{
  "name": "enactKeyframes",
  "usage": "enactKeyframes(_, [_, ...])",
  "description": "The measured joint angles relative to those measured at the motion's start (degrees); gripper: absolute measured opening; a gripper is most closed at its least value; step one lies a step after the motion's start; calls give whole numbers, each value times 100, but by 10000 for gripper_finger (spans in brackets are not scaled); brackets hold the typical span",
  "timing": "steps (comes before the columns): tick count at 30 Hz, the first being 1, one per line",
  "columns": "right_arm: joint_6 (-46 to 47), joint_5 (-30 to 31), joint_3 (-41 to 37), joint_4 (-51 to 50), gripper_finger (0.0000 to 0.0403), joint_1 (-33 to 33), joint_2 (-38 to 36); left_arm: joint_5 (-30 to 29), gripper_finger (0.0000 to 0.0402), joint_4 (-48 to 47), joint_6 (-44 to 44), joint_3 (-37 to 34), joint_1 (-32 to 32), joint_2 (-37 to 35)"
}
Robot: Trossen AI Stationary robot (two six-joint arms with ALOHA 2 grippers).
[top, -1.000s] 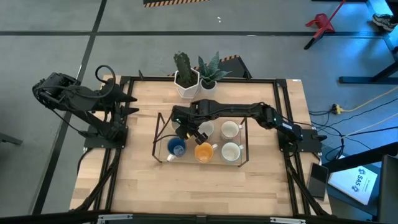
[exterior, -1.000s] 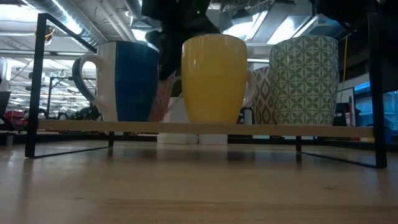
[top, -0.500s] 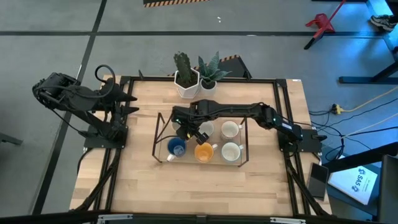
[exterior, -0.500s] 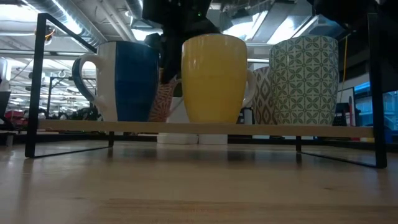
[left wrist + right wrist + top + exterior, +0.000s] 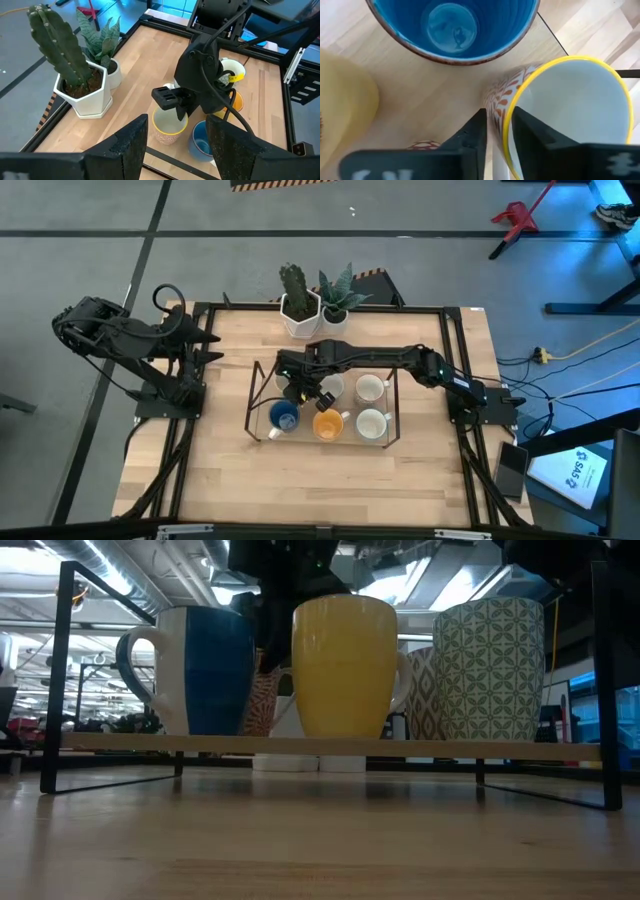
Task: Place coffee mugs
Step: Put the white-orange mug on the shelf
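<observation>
My right pincer has let go of the rim of a patterned, yellow-rimmed mug, one finger outside the wall and one inside. That mug sits low at the back-left of the wire rack, just beside the blue mug. The orange mug stands front centre, two white mugs at the rack's right end. My left pincer waits at the left edge of the surface, fingers held narrowly apart.
</observation>
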Motion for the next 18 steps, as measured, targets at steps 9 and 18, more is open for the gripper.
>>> enactKeyframes(9, [4, 7, -2, 366, 109, 0, 0, 0, 194, -1, 0, 0, 0, 1])
enactKeyframes(18, [-11, 107, -2, 716, 110, 0, 0, 2, 194, -1, 0, 0, 0, 1])
